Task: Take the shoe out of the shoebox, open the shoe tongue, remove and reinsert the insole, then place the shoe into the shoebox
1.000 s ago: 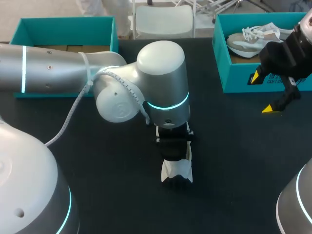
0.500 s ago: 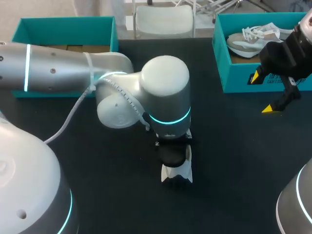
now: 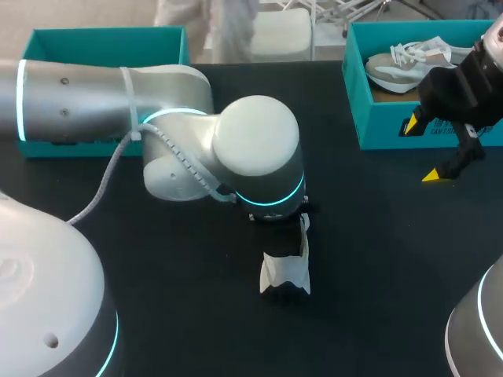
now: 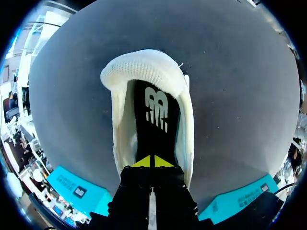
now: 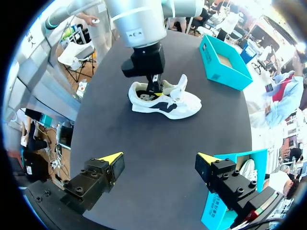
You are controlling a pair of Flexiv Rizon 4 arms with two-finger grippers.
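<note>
Near you on the counter [image 3: 377, 251], the white shoe [image 3: 285, 271] is lying mostly hidden under your left arm [image 3: 251, 149] from overhead. The left wrist view is showing the left end effector [image 4: 152, 162] inside it, tips pressed together on the black insole [image 4: 156, 120]. Farther right, your right end effector [image 5: 160, 160] is hovering spread wide before the far-right shoebox [image 3: 369, 118].

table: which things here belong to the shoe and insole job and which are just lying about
Job:
- white shoe on the table
- black insole inside it
- left gripper, tips together in the heel opening
- left teal shoebox, no shoe visible in it, probably this shoe's

Lying about:
- second teal box holding another pale shoe
- right gripper, open, holding nothing
</note>
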